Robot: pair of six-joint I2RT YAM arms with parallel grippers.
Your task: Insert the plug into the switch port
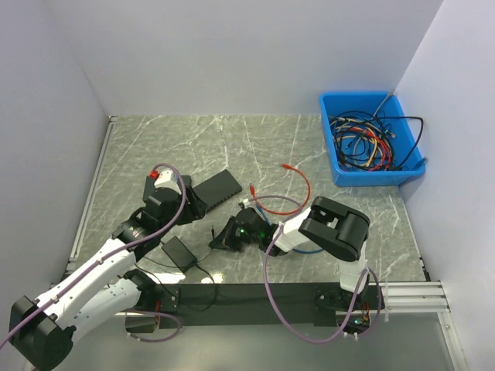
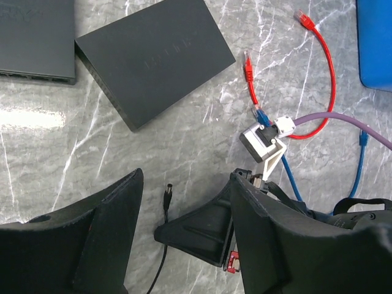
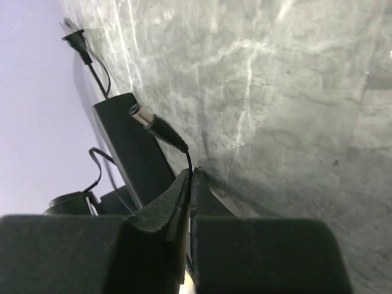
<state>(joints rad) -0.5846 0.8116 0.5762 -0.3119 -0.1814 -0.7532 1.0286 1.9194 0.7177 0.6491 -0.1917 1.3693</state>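
The plug [image 2: 166, 195] is a small black barrel plug on a thin black cable, lying just above the marble table. My right gripper [image 3: 191, 177] is shut on the cable just behind the plug [image 3: 156, 125], which sticks out past its fingertips. In the top view the right gripper [image 1: 224, 238] sits at the table's middle. The switch [image 2: 153, 61] is a flat black box beyond the plug, seen in the top view as a slab [image 1: 219, 188]. My left gripper [image 2: 187, 177] hangs open above the plug with nothing between its fingers, next to the switch [image 1: 189, 202].
A second flat black box [image 2: 33, 37] lies left of the switch. The black power adapter [image 1: 180, 253] rests near the front. A red cable [image 1: 298, 189] and a blue cable [image 2: 288, 177] lie at the right. A blue bin [image 1: 334, 166] of cables stands at the back right.
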